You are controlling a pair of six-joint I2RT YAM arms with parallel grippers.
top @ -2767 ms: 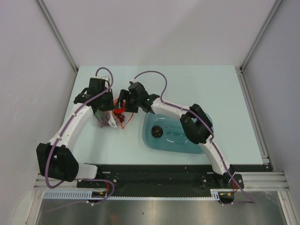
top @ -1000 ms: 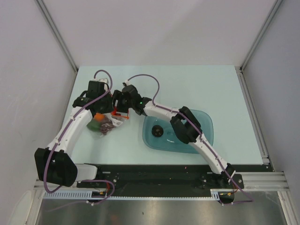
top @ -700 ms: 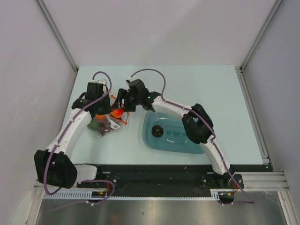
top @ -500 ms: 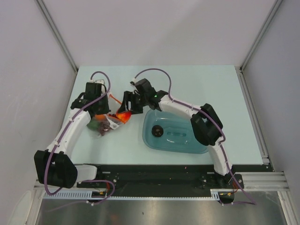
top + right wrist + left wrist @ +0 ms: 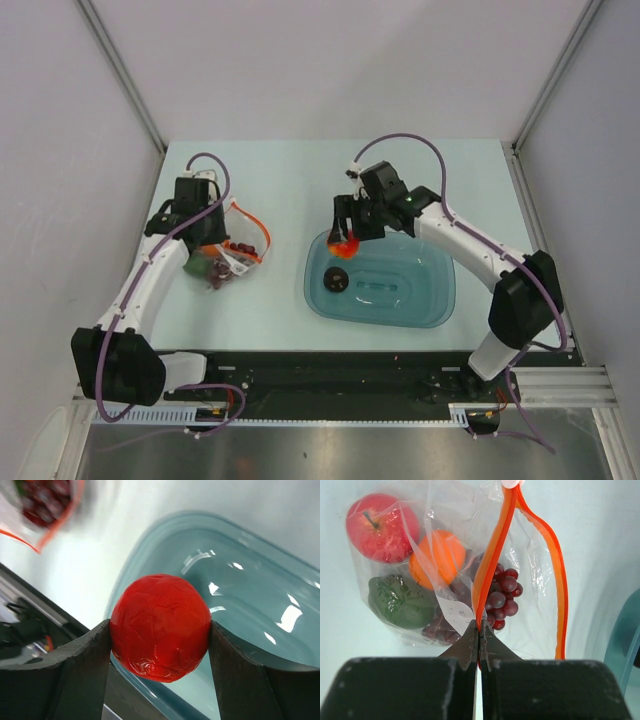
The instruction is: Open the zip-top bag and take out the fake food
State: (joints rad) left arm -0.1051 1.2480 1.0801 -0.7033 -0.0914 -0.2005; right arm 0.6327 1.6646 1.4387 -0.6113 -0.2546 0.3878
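The clear zip-top bag (image 5: 232,252) lies at the table's left with its orange-red zip strip (image 5: 490,570) gaping open. My left gripper (image 5: 479,625) is shut on one side of that strip. Inside the bag (image 5: 455,540) I see a red apple (image 5: 382,527), an orange (image 5: 437,562), a green fruit (image 5: 402,602) and dark-red grapes (image 5: 501,592). My right gripper (image 5: 159,650) is shut on a red round fruit (image 5: 160,626) and holds it above the left end of the teal tub (image 5: 420,290). From above, that fruit (image 5: 345,245) shows at the tub's far left rim.
A dark fruit (image 5: 337,282) lies inside the teal tub near its left end. The tub's rim (image 5: 150,545) shows under the held fruit in the right wrist view. A black rail runs along the table's near edge (image 5: 330,365).
My right gripper has drawn the red fruit out of the bag's mouth and carried it right, over the tub. My left gripper keeps its hold on the zip strip.
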